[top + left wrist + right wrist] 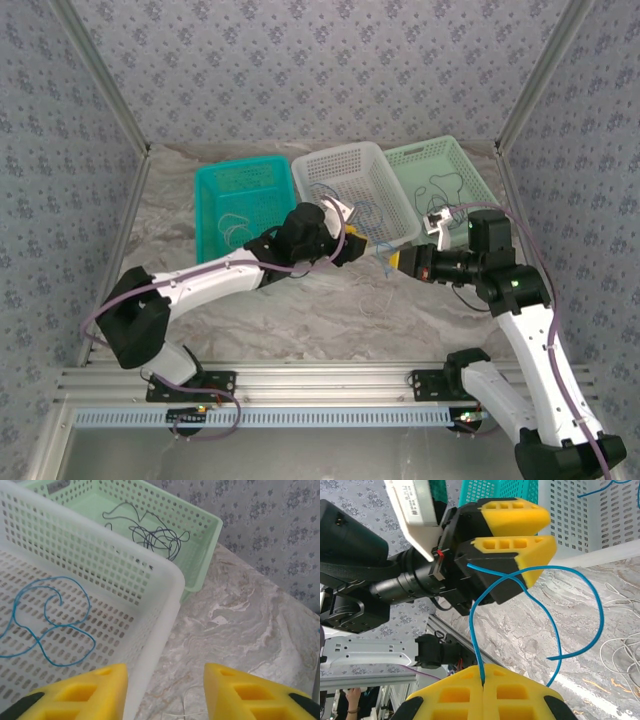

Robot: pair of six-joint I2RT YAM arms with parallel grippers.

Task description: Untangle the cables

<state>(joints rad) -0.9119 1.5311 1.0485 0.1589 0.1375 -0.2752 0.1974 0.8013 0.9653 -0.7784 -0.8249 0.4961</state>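
Observation:
My right gripper (483, 679) is shut on a bright blue cable (601, 611), which rises from the jaws and curls in a loop above the marbled table. In the top view the right gripper (398, 261) sits just right of my left gripper (357, 247). The left gripper (165, 682) is open over the near corner of the white basket (165, 610) with nothing between its fingers (520, 550). Another blue cable (47, 625) lies inside that basket. A black cable (155, 535) lies in the pale green basket (210, 525). Pale cable (620, 652) rests on the table.
Three baskets stand in a row at the back: teal (240, 205), white (355, 185), pale green (440, 175). A thin pale wire (235, 225) lies in the teal one. Bare marbled table (330, 315) spreads in front of them. The two grippers are close together.

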